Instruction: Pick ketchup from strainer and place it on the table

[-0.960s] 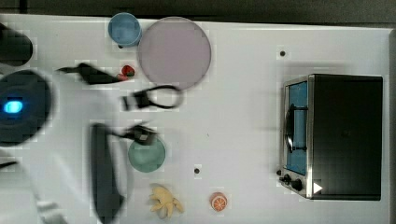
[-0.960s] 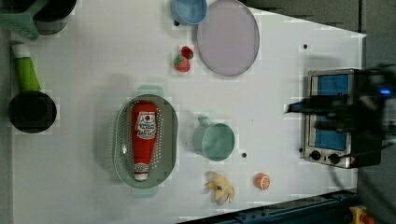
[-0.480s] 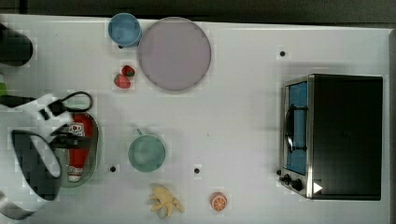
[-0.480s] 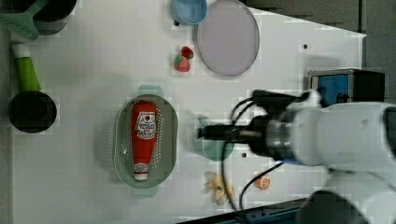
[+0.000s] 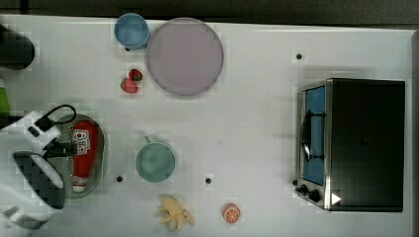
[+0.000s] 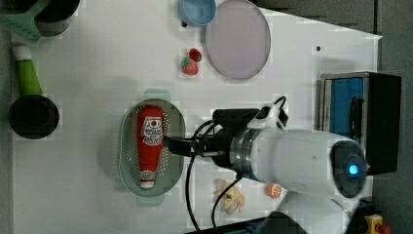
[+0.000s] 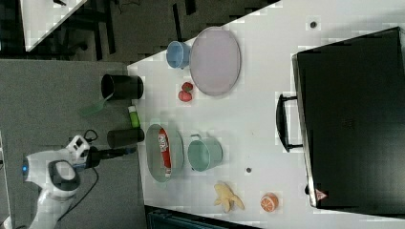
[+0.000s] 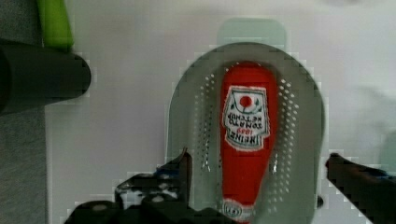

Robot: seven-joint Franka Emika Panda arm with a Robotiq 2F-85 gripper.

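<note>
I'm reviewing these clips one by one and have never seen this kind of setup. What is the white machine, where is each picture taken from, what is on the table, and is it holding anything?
The white machine is a single robot arm ending in a two-fingered gripper. Three pictures come from cameras off the arm that look down on a white table: the top, left and right views. The fourth comes from a camera on the arm's wrist, looking past its dark fingers.

In a pale green strainer lies a red ketchup bottle. Around it stand a teal cup, a purple plate, a blue cup, two strawberries, a toy banana, an orange half and a small black oven.

Nothing is held. The gripper is open, its fingers either side of the bottle in the wrist view and not closed on it.
</note>
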